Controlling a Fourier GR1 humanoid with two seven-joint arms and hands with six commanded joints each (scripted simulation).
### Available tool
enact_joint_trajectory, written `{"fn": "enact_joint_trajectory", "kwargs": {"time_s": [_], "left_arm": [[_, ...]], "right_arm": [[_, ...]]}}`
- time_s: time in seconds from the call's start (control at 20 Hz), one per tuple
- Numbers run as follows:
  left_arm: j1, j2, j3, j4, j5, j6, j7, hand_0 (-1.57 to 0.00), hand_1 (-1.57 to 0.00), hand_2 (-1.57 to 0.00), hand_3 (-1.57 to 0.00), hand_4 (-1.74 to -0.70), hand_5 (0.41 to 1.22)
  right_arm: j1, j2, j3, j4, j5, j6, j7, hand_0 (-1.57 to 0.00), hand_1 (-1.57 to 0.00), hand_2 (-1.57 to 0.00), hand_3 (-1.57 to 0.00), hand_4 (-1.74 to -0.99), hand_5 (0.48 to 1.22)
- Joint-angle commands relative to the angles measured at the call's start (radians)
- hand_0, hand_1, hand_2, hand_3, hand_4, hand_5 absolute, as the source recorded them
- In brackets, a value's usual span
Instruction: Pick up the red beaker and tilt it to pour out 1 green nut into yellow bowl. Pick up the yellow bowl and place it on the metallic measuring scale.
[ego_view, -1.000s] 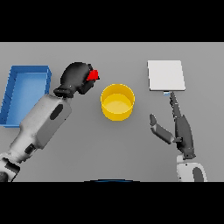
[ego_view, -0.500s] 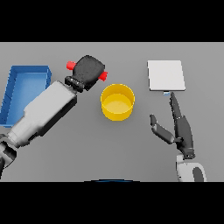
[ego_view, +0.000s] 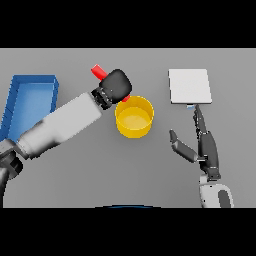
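The grey table (ego_view: 75, 185) fills the head view. At its left edge lies a blue tray (ego_view: 30, 95), partly covered by the left arm, which reaches diagonally up from the lower left. Toward the far right rests the metallic measuring scale (ego_view: 189, 86), a flat pale square with nothing on it.

Near the middle sits the yellow bowl (ego_view: 134, 117), upright on the table, well apart from the scale. Nothing lies inside it.

The left hand (ego_view: 116, 86) hangs just over the bowl's far-left rim, its fingers curled round the red beaker (ego_view: 98, 71) — the beaker is tilted, one red end sticking out up and left of the hand, a small red bit showing at the lower right beside the bowl's rim.

The right hand (ego_view: 204, 145) shows at the lower right, just below the scale, fingers straight and pointing toward it, thumb spread to the left — it holds nothing.
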Motion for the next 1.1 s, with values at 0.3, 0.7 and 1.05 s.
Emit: {"fn": "enact_joint_trajectory", "kwargs": {"time_s": [0.3,0.7,1.05], "left_arm": [[-0.104,-0.009,-0.121,0.055,-0.079,-0.012,-0.048,-1.57,-1.57,-1.57,-1.56,-1.74,1.221],[-0.200,-0.057,-0.266,0.138,-0.155,-0.023,-0.118,-1.57,-1.57,-1.57,-1.57,-1.73,1.221],[-0.324,-0.024,-0.273,0.174,-0.133,0.001,-0.185,-1.57,-1.57,-1.57,-1.57,-1.73,1.221]], "right_arm": [[-0.004,0.004,0.009,-0.004,0.039,-0.028,0.005,0.00,0.00,0.00,0.00,-1.270,0.588],[0.006,-0.005,0.014,-0.005,0.055,-0.030,-0.011,0.00,0.00,0.00,0.00,-1.206,0.591],[0.003,-0.007,0.020,-0.020,0.078,-0.043,-0.007,0.00,0.00,0.00,0.00,-1.209,0.592]]}}
